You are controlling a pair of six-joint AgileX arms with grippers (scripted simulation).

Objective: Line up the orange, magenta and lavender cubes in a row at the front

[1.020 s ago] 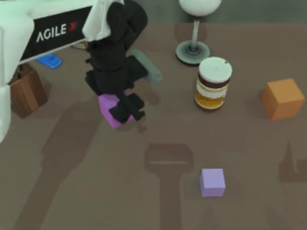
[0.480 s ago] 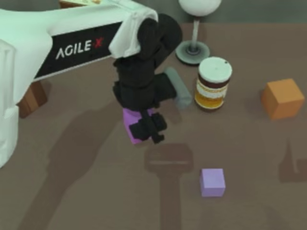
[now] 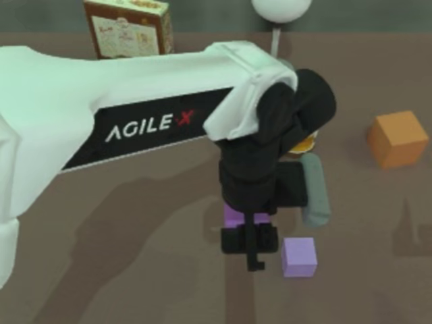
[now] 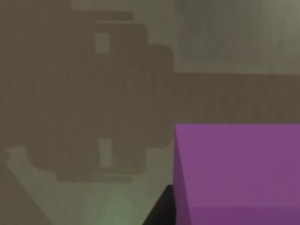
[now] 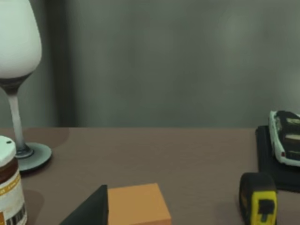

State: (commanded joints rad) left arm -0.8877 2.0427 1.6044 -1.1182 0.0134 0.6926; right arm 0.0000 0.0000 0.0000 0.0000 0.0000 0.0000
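My left gripper (image 3: 250, 248) is shut on the magenta cube (image 3: 234, 216), held above the table's front middle; the arm hides most of the cube. In the left wrist view the magenta cube (image 4: 236, 173) fills the corner beside one dark finger (image 4: 161, 212). The small lavender cube (image 3: 299, 256) rests on the table just right of that gripper. The large orange cube (image 3: 397, 138) sits at the right, untouched. My right gripper is outside the top view; its wrist view shows the orange cube (image 5: 138, 204) close in front, beside a dark part of the gripper (image 5: 91, 211).
A jar (image 5: 7, 187) stands behind my left arm, mostly hidden from above. A wine glass (image 3: 280, 10) and a printed box (image 3: 128, 27) stand at the back. A yellow tape measure (image 5: 258, 199) and a toy car (image 5: 286, 140) lie at the far right.
My left arm has carried the magenta cube from the left middle of the table rightward and toward the front, ending next to the lavender cube. The other cubes have not moved.
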